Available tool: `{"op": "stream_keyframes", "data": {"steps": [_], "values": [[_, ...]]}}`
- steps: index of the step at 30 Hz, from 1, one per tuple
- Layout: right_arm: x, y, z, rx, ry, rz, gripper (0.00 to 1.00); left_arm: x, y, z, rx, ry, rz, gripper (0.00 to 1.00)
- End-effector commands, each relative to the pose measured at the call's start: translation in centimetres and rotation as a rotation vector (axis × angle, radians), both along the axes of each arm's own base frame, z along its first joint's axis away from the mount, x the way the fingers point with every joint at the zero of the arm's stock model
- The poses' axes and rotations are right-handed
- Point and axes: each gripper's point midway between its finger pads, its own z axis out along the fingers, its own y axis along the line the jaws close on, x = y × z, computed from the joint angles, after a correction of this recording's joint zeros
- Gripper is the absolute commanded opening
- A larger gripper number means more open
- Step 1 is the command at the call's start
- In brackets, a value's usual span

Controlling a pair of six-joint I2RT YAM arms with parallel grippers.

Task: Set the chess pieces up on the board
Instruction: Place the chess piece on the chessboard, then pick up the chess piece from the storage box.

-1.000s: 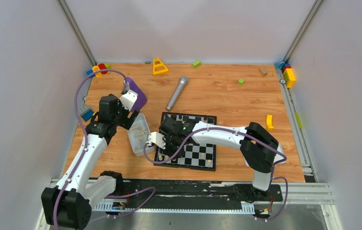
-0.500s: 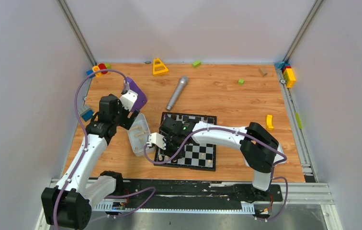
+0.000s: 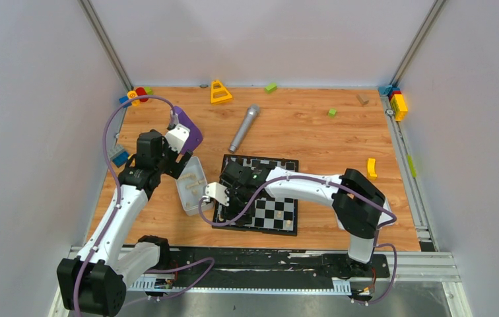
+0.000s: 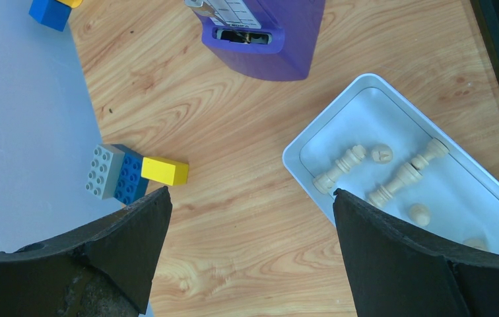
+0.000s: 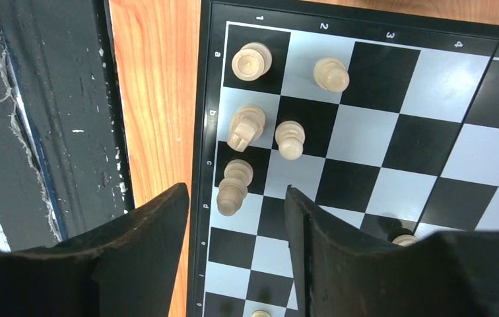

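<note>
Chessboard (image 3: 276,212) first, since you can place everything else off it. Your right gripper (image 5: 235,193) hangs over the board's a1 corner with its jaws apart. A light piece (image 5: 232,189) stands between the fingers on the c1 square, with a gap showing on both sides, so nothing is clamped. It looks like a bishop, but I can't swear to it from that angle.

Just beyond it in the right wrist view you've got a rook (image 5: 252,63) on a1 and a knight (image 5: 245,127) on b1, each with a pawn beside it on a2 (image 5: 331,74) and b2 (image 5: 290,140). Another light piece is half hidden behind the right finger, so I can't tell you which one.

Your left gripper (image 4: 250,198) is off the board's left side, spread wide open and holding nothing, over bare wood next to the white tray (image 4: 339,112). The tray lies just beside the board's left edge. It holds several loose light pieces: two tall ones (image 4: 339,170) on their sides and a few small ones (image 4: 419,213).

Further left of the board than the tray you've got a purple box (image 4: 266,39) and some Lego bricks (image 4: 128,173). A grey microphone (image 3: 244,127) lies off the board's far edge.
</note>
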Motion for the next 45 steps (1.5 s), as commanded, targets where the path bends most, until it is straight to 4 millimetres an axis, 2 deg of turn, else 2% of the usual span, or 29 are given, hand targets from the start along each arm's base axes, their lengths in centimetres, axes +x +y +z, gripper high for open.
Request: {"op": "stream_keyframes", "data": {"steps": [1, 5, 9, 15, 19, 24, 35, 39, 45], "values": [[0.5, 0.7, 3.7, 0.093, -0.040, -0.003, 0.60, 0.5, -0.1, 0.2, -0.015, -0.025, -0.002, 1.00], [1.3, 0.4, 5.6, 0.146, -0.042, -0.028, 0.63, 0.3, -0.8, 0.0, -0.026, -0.013, -0.048, 1.00], [3.0, -0.9, 7.6, 0.201, -0.066, -0.086, 0.63, -0.6, -3.3, -0.8, -0.086, 0.049, -0.190, 1.00], [6.6, -4.2, 9.0, 0.277, -0.067, -0.212, 0.62, -1.3, -5.9, -3.3, -0.139, 0.173, -0.351, 0.95], [8.6, -6.9, 8.7, 0.306, -0.061, -0.308, 0.60, -0.3, -6.5, -5.0, -0.137, 0.229, -0.396, 0.87], [8.9, -8.8, 8.3, 0.314, -0.050, -0.356, 0.59, 0.8, -6.9, -7.3, -0.127, 0.319, -0.425, 0.76], [9.6, -10.0, 7.6, 0.318, -0.035, -0.393, 0.57, 2.3, -7.9, -10.3, -0.124, 0.386, -0.424, 0.67], [9.8, -10.1, 7.5, 0.316, -0.040, -0.395, 0.56, 2.2, -8.1, -11.5, -0.107, 0.426, -0.426, 0.59], [9.8, -10.2, 7.3, 0.310, -0.037, -0.399, 0.56, 2.2, -7.9, -11.9, -0.100, 0.438, -0.409, 0.43]]}}
